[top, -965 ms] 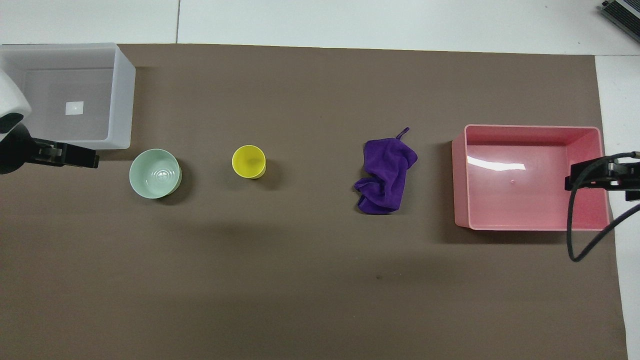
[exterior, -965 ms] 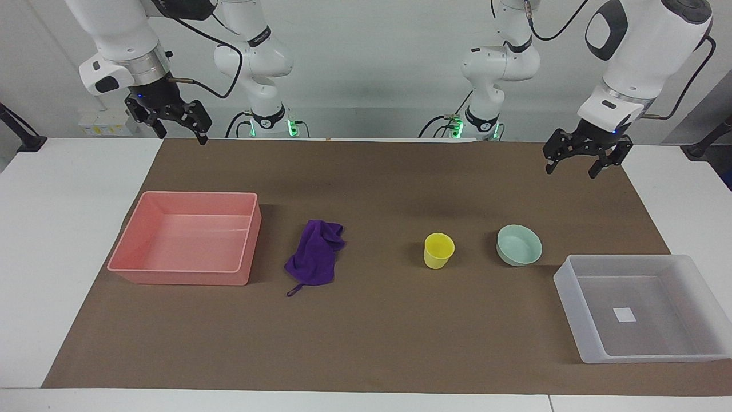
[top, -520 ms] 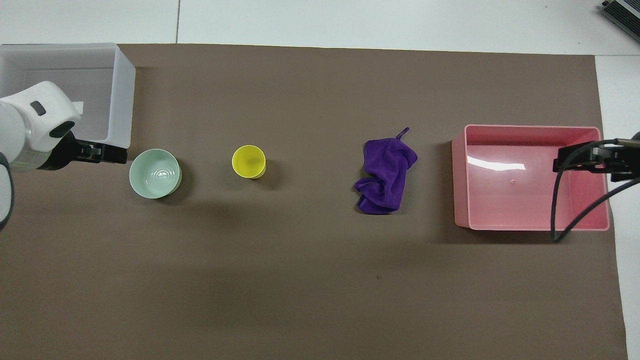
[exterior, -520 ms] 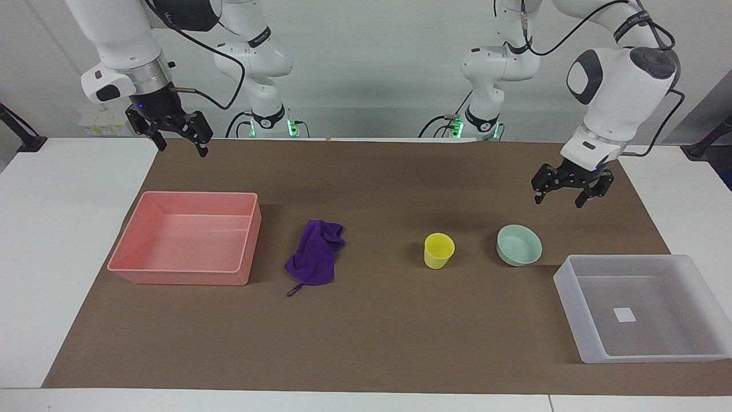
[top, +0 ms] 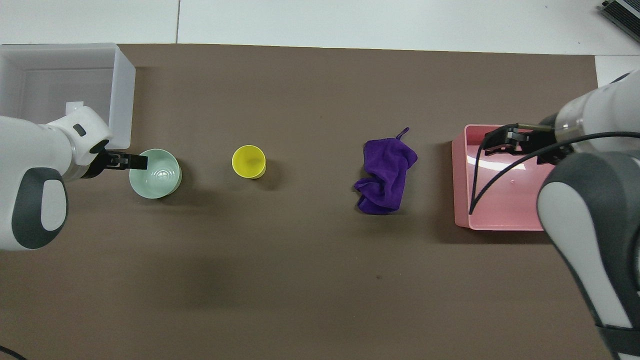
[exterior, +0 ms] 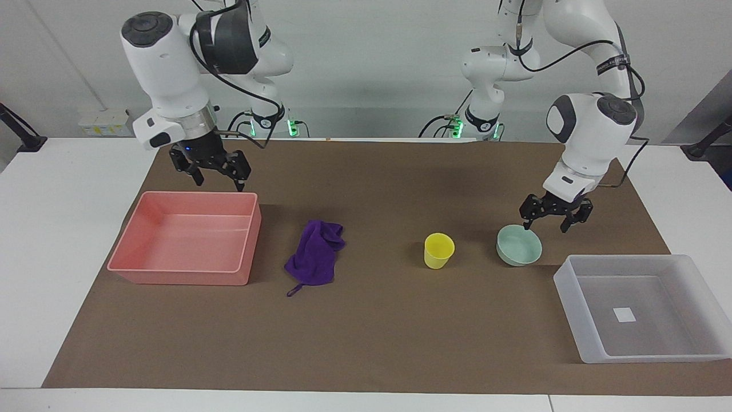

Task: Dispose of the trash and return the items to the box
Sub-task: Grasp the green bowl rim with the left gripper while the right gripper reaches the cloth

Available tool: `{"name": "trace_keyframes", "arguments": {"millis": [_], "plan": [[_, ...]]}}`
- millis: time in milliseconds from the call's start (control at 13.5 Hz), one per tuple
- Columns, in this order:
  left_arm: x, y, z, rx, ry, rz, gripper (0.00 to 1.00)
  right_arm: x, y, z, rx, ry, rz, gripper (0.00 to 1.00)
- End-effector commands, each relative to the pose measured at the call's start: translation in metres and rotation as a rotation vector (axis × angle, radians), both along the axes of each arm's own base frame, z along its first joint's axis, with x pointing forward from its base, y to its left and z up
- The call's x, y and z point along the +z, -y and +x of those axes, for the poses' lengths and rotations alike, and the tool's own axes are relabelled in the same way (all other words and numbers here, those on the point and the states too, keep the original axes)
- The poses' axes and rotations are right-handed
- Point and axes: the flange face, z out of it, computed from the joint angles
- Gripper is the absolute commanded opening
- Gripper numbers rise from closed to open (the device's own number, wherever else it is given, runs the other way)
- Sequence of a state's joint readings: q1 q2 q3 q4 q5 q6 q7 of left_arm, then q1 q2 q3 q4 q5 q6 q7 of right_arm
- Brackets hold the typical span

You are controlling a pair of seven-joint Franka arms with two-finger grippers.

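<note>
Currently, your stock on the tabletop (exterior: 86, 240) reads as follows.

Mint-green bowl (exterior: 519, 245): upright on the brown mat (exterior: 366, 343), beside the translucent box (exterior: 646, 309) and slightly nearer to the robots than it. Untouched.

Yellow cup (exterior: 439, 250): upright on the mat beside the bowl, toward the right arm's end. Untouched.

Purple rag (exterior: 315, 256): crumpled on the mat between the cup and the pink tray (exterior: 186, 237), loop tag pointing away from the robots. Untouched.

Translucent box: at the left arm's end, nothing in it but its white label (exterior: 624, 314).

Pink tray: at the right arm's end, nothing in it.

Left gripper (exterior: 552, 216): released, fingers spread, holding nothing. Over the last second it has dropped from high above the mat's edge to hang a short way above the bowl's rim on the side toward the left arm's end; from overhead one fingertip (top: 140, 161) overlaps that rim. You should judge this as the approach for a rim grasp on the bowl, the first item due for the box.

Right gripper (exterior: 213, 170): released, holding nothing. It has swung in from the mat's corner and lowered, and is now above the pink tray. You may read it as heading for the rag, though that is a guess.

Nothing has yet been sorted; all three pieces lie where they did a second ago.
</note>
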State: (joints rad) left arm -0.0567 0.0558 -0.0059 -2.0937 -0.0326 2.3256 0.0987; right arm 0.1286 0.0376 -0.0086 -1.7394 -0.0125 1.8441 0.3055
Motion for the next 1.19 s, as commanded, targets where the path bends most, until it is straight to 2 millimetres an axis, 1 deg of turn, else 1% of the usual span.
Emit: {"name": "trace_keyframes", "arguments": {"millis": [0,148,223,371,520,594,668,742,817,965,1114], "plan": [[-0.025,-0.014,-0.004,0.029,0.043,-0.01,1.0,-0.045,-0.027,0.003,-0.008,0.036,0.005,1.0],[-0.048,-0.017,-0.001,0.035,0.031,-0.008,1.0,-0.074,-0.06,0.012,-0.007,0.045,0.012,1.0],[-0.06,-0.02,0.002,0.043,0.025,-0.008,1.0,-0.088,-0.083,0.015,-0.015,0.061,0.021,1.0],[-0.08,-0.031,0.005,0.058,0.016,-0.006,1.0,-0.132,-0.116,0.023,0.005,0.063,0.027,1.0],[-0.095,-0.032,0.005,0.069,-0.003,-0.007,1.0,-0.17,-0.145,0.024,0.037,0.058,0.028,1.0],[-0.095,-0.031,0.005,0.073,-0.008,-0.008,0.75,-0.187,-0.154,0.026,0.047,0.059,0.029,1.0],[-0.096,-0.031,0.004,0.088,-0.016,-0.01,0.45,-0.202,-0.166,0.023,0.065,0.056,0.028,1.0],[-0.096,-0.032,0.004,0.093,-0.019,-0.01,0.18,-0.215,-0.172,0.018,0.083,0.039,0.021,1.0],[-0.096,-0.032,0.003,0.091,-0.022,-0.01,0.0,-0.225,-0.17,0.012,0.09,0.037,0.018,1.0],[-0.097,-0.032,0.001,0.086,-0.047,-0.009,0.0,-0.24,-0.165,0.002,0.11,0.043,0.003,1.0],[-0.089,-0.032,0.002,0.084,-0.044,-0.009,0.0,-0.24,-0.164,0.0,0.136,0.038,-0.021,1.0]]}}
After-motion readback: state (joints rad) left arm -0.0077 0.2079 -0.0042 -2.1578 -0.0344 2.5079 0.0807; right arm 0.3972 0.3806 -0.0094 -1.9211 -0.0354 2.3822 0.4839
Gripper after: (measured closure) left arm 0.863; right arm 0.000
